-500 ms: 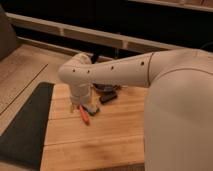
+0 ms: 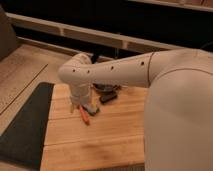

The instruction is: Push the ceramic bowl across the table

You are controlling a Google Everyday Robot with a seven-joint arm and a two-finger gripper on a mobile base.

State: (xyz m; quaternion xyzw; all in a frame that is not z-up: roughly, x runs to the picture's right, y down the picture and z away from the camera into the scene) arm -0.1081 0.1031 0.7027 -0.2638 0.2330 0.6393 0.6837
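The ceramic bowl point(image 2: 101, 89) shows only as a dark round rim at the back of the light wooden table point(image 2: 95, 145); my white forearm covers most of it. My arm reaches in from the right, bends at the elbow and drops toward the table. My gripper point(image 2: 86, 103) is well above the table just left of and in front of the bowl, mostly hidden by the wrist. A black bar-shaped thing point(image 2: 109, 96) lies right beside the bowl, in front of it.
A flat bluish block point(image 2: 92, 108) and a small orange tool point(image 2: 83, 115) lie by the gripper. A dark grey mat point(image 2: 27, 125) lies on the floor left of the table. A dark cabinet with a pale rail point(image 2: 75, 31) stands behind.
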